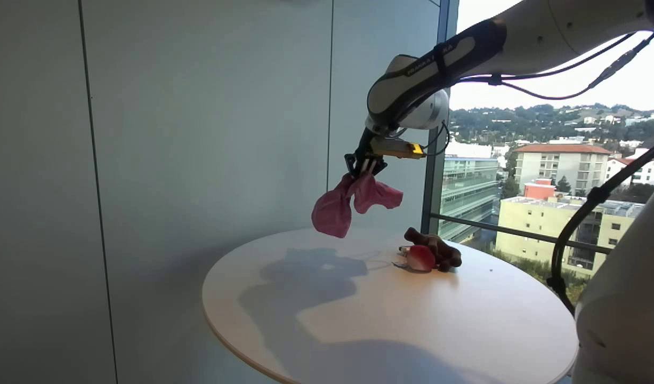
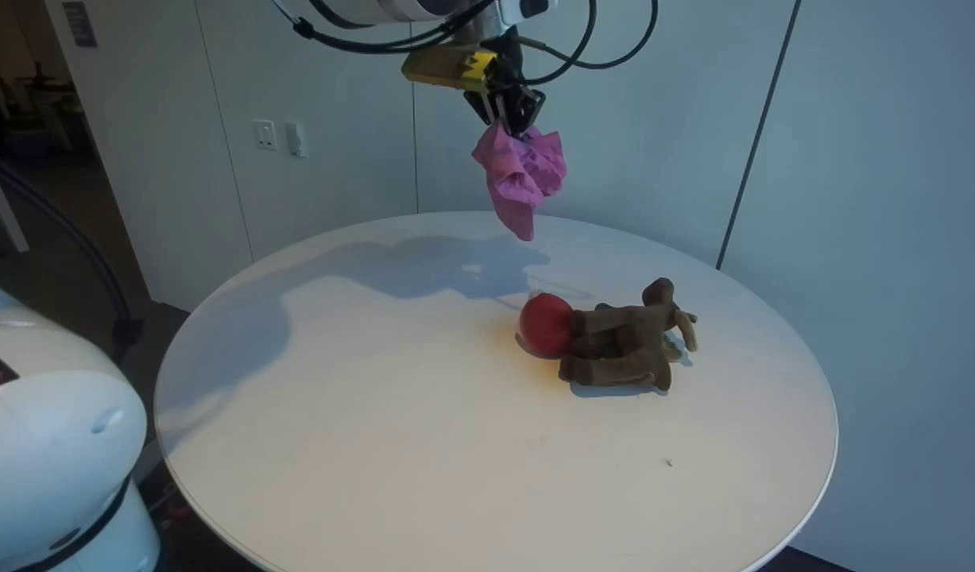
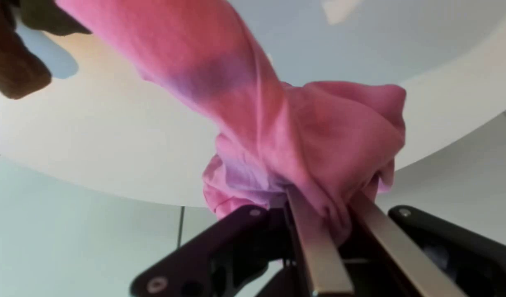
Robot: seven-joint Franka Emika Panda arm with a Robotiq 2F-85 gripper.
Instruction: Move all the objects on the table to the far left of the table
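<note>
A pink cloth (image 1: pixel 332 212) hangs bunched from my gripper (image 1: pixel 365 170), above the far part of the round white table (image 1: pixel 444 325). The cloth (image 2: pixel 520 181) and gripper (image 2: pixel 512 127) also show in an exterior view. In the wrist view the cloth (image 3: pixel 347 119) is pinched between the fingers (image 3: pixel 325 198). A red ball (image 2: pixel 546 326) rests on the table, touching or very close to a brown plush animal (image 2: pixel 626 342) lying on its side. In an exterior view the ball (image 1: pixel 420 258) partly hides the plush (image 1: pixel 446 253). Part of the plush (image 3: pixel 20 70) shows in the wrist view; the ball is hidden there.
A grey wall (image 1: pixel 209 133) stands close behind the table's far edge. A window (image 1: pixel 540 176) lies beside the table. The robot's base (image 2: pixel 50 445) stands at the table's edge. A tiny dark speck (image 2: pixel 668 462) lies on the table. The arm casts a shadow on the tabletop.
</note>
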